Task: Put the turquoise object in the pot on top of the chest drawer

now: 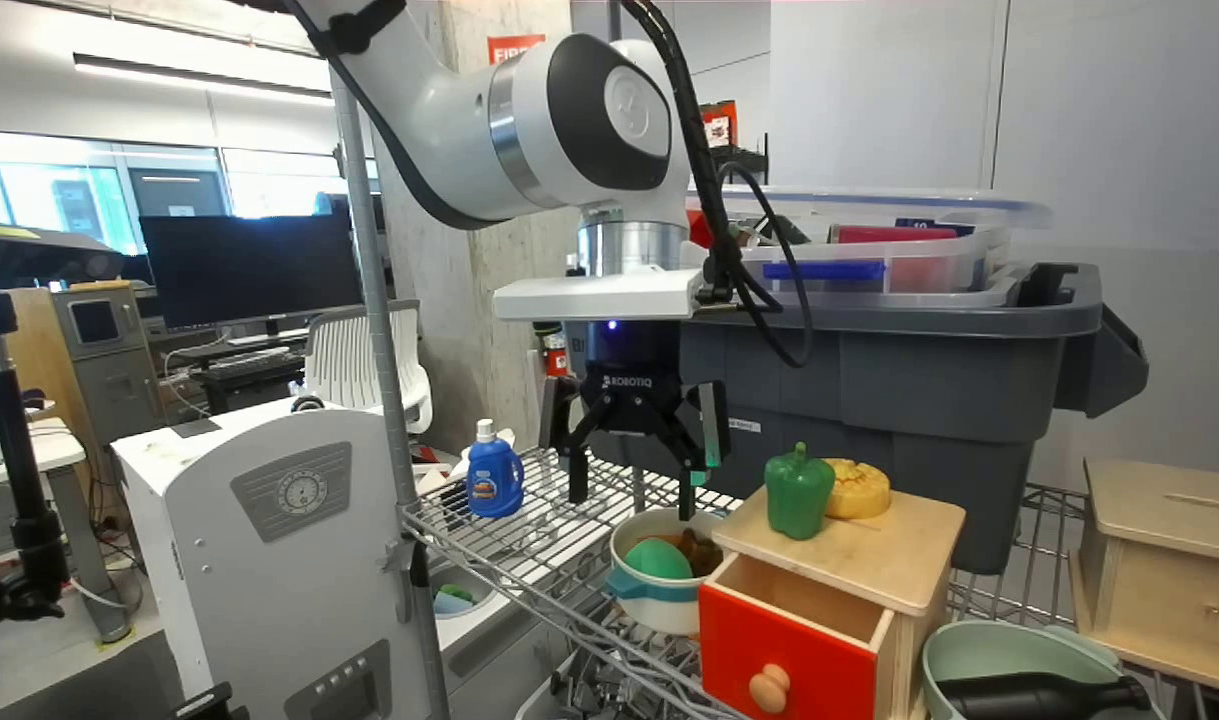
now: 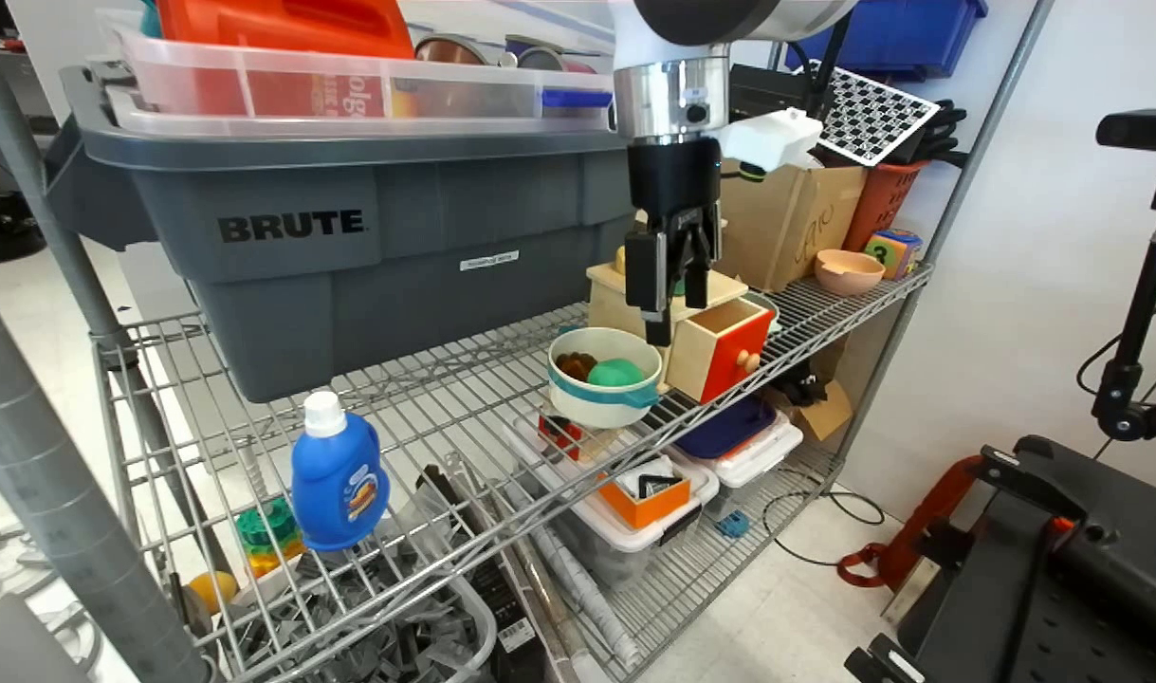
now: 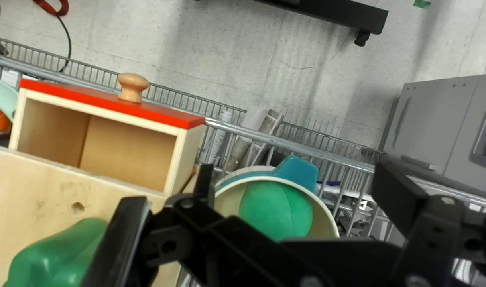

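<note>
Turquoise object lies inside pot, beside chest drawer. End effector spread above, nothing held. Off-centre descent may strike pot rim; smooth round shape may cause slip.

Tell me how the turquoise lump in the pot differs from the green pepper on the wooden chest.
Colour: the turquoise lump is a lighter green, the green pepper a darker one.
Shape: the turquoise lump looks smoothly rounded; the green pepper is lobed, with a stem on top.
Place: the turquoise lump lies inside the pot; the green pepper stands on the wooden chest.
Shared: both are greenish, and the gripper holds neither.
</note>
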`<state>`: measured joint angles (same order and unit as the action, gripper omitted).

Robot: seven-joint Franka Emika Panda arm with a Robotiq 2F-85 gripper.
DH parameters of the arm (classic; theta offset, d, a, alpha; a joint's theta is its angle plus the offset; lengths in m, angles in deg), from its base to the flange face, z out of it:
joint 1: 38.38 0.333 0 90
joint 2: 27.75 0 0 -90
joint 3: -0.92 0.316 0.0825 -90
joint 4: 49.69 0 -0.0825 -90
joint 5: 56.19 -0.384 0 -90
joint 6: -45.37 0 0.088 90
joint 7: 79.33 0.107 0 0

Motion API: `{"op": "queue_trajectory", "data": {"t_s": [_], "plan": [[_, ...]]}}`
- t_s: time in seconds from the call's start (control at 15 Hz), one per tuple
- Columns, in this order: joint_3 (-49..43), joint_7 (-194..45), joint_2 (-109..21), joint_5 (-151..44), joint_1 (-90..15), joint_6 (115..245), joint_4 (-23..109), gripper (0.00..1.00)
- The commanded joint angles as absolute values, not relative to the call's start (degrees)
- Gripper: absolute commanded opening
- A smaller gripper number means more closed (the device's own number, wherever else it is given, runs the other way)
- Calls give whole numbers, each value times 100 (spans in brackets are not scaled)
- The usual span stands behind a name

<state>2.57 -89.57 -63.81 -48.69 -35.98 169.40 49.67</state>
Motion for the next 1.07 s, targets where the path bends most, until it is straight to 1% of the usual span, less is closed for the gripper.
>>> {"op": "queue_trajectory", "data": {"t_s": [0.0, 0.53, 1.0], "plan": [[328, -9169, -6522, -4882, -3695, 17187, 4723, 100], [341, -9239, -7012, -4911, -3750, 17360, 4135, 100], [410, -9214, -7174, -4863, -3610, 17350, 3992, 100]]}}
